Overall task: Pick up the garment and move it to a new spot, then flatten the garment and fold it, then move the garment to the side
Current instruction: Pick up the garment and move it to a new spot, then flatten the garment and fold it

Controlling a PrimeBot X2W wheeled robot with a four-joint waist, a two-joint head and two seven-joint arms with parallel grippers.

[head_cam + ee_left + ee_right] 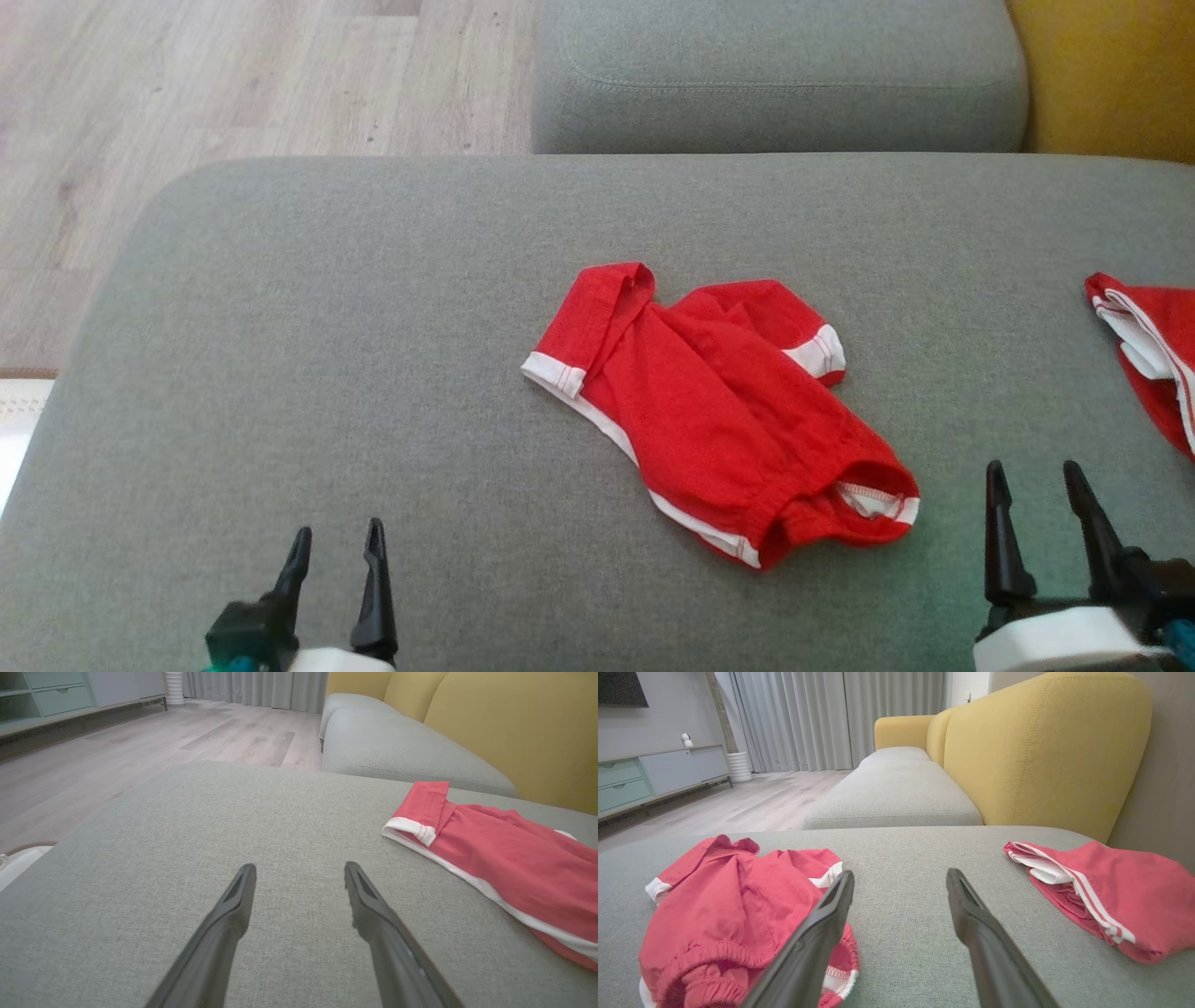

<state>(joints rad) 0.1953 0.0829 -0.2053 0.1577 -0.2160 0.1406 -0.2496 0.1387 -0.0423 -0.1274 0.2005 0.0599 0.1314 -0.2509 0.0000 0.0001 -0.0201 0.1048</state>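
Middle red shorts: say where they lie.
In the head view the red shorts lie centre on the grey cushion, nearer the right gripper than the left gripper, left of another red garment.

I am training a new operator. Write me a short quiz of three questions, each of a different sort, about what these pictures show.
1. True or false: the left claw holds the crumpled red garment.
2. Fill in the missing word: the jaws of the right claw stand ___.
3. Choose one. The second red garment lies:
A) in the right claw
B) on the grey cushion, to the right of the crumpled one as the robot sees it
C) under the left claw

Key: 1 false; 2 open; 3 B.
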